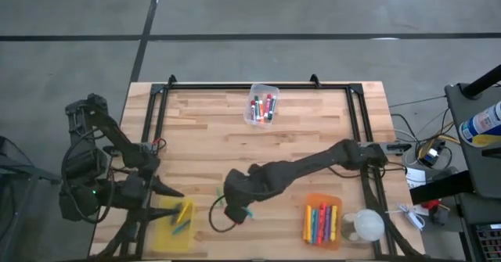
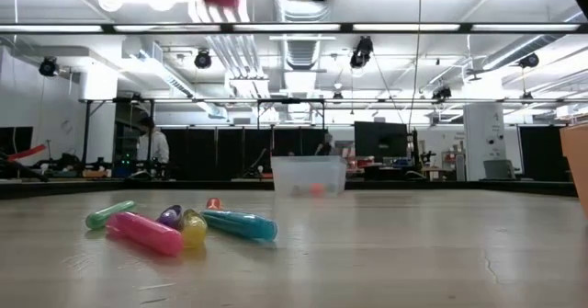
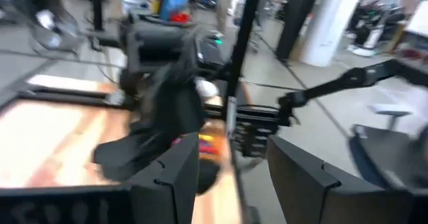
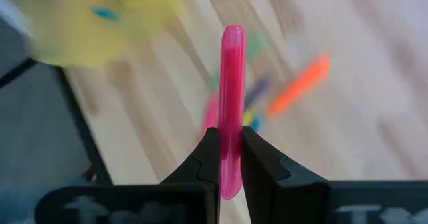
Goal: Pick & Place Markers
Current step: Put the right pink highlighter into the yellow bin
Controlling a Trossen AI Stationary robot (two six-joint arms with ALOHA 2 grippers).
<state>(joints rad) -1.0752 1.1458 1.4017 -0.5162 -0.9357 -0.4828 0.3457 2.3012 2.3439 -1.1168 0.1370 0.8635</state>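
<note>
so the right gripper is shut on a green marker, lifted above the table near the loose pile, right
Not quite: the marker is pink, not green. The right wrist view shows the right gripper shut on that pink marker, lifted above the table near the loose pile.

The high view looks straight down on the whole desk (image 1: 297, 137) from well above. The low view sits at desk-top height, facing level across the surface into the room. Each wrist view looks forward past its own fingers, close to the desk. High and low views share the clear bin (image 1: 261, 104) at the far edge.
</note>
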